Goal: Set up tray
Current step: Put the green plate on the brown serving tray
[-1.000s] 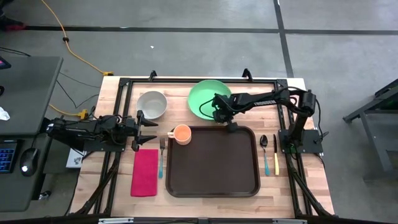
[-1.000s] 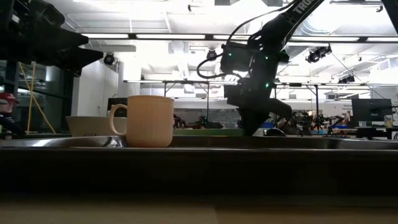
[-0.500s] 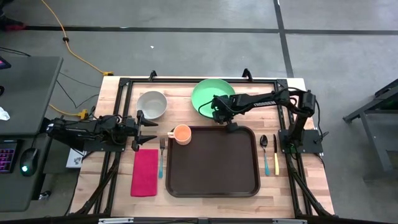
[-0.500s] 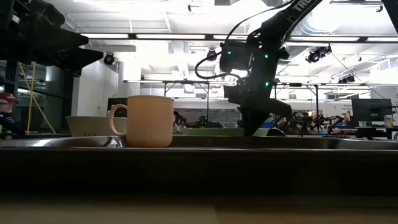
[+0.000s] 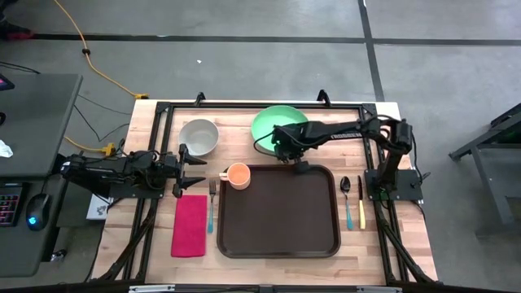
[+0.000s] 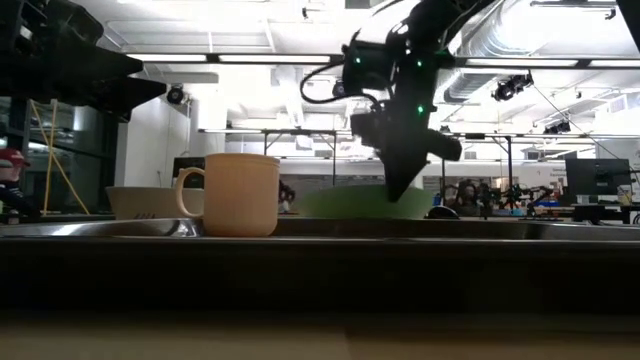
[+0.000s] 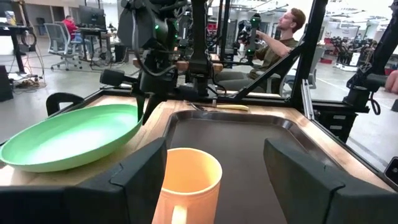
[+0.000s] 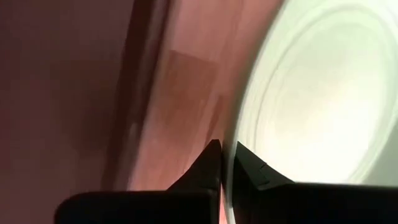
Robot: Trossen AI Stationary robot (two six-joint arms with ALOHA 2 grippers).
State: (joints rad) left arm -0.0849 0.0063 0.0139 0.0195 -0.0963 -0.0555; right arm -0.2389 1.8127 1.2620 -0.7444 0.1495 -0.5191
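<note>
The green plate point(image 5: 279, 124) sits at the table's far middle, just beyond the dark brown tray point(image 5: 278, 216). My right gripper point(image 5: 282, 152) reaches over the tray's far rim and is shut on the plate's near edge. The left wrist view shows the plate point(image 7: 68, 137) tilted, its held side higher. An orange mug point(image 5: 238, 173) stands on the tray's far left corner. My left gripper point(image 5: 199, 170) waits open at the table's left, level with the mug and pointing at it. My right gripper pinches the plate's rim point(image 8: 227, 163) between its two fingertips, at the edge nearest the tray. One finger lies on the plate's inner side and one outside it. The fingers come steeply from above. The held side is raised, so the plate tilts.
A grey bowl point(image 5: 199, 136) stands at the far left. A red napkin point(image 5: 189, 225) and a fork point(image 5: 212, 203) lie left of the tray. A spoon point(image 5: 345, 191) and a yellow-handled knife point(image 5: 361, 205) lie to its right. People work in the room beyond.
My right gripper has risen with the plate's rim and drifted a little toward the table's left. The plate's held side has lifted off the table and the plate has tipped, showing more of itself in the low view.
</note>
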